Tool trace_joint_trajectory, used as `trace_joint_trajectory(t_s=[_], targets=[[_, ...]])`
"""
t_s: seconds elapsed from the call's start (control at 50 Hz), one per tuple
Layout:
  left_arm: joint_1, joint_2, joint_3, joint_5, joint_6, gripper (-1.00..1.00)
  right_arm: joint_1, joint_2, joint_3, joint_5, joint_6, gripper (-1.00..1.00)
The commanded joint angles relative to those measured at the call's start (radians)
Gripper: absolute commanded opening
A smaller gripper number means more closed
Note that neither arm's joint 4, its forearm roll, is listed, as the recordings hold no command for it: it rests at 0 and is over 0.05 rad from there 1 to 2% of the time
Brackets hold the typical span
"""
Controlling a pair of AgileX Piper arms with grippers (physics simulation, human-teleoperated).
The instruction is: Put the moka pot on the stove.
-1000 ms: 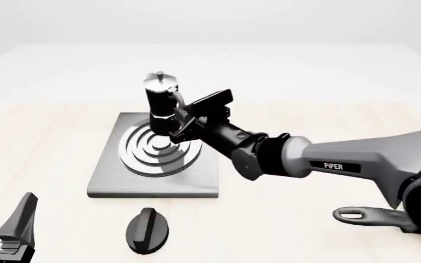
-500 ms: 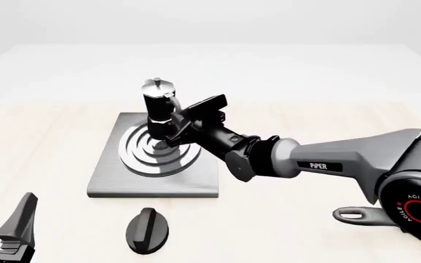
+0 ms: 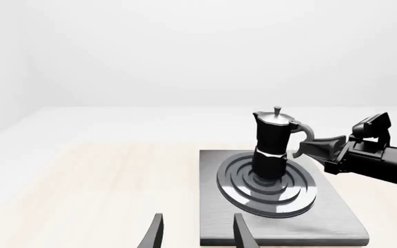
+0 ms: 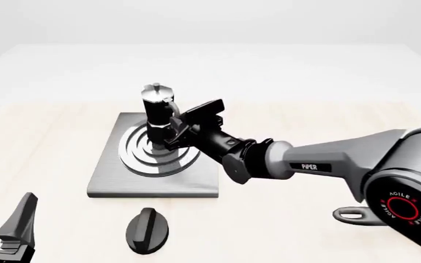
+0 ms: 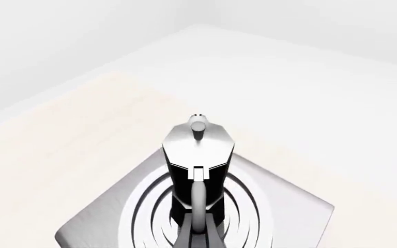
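Observation:
The moka pot (image 4: 156,109), black with a silver lid and knob, is held upright just above the middle of the stove's ring burner (image 4: 143,156). My right gripper (image 4: 172,131) comes in from the right and is shut on the pot's curved handle. In the left wrist view the moka pot (image 3: 270,144) hangs just above the stove (image 3: 336,219), with the right gripper (image 3: 303,150) at its handle. The right wrist view looks down on the pot (image 5: 198,147), its handle between my fingers (image 5: 211,238), above the stove (image 5: 88,232). My left gripper (image 4: 4,205) stands open near the front left, holding nothing.
A black oval knob (image 4: 147,230) lies in front of the stove plate. A grey pan handle with a loop end (image 4: 360,215) pokes out at the lower right, its pan hidden behind the right arm.
The right gripper has carried the pot down and slightly left, from above the burner's rear edge toward its middle. The left arm has not moved.

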Motion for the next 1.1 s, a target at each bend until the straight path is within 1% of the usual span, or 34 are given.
trace_joint_trajectory(t_s=[0.02, 0.66, 0.68, 0.92, 1.1], targets=[[0.0, 0.0, 0.0, 0.0, 0.0, 1.0, 0.0, 0.002, -0.015, -0.008, 0.011, -1.0], [0.0, 0.0, 0.0, 0.0, 0.0, 1.0, 0.019, 0.044, -0.028, -0.014, 0.026, -1.0], [0.0, 0.0, 0.0, 0.0, 0.0, 1.0, 0.021, 0.045, -0.028, -0.014, 0.025, 1.0], [0.0, 0.0, 0.0, 0.0, 0.0, 1.0, 0.03, 0.051, -0.025, -0.02, 0.027, 1.0], [0.0, 0.0, 0.0, 0.0, 0.0, 1.0, 0.021, 0.052, -0.028, -0.015, 0.027, 1.0]])
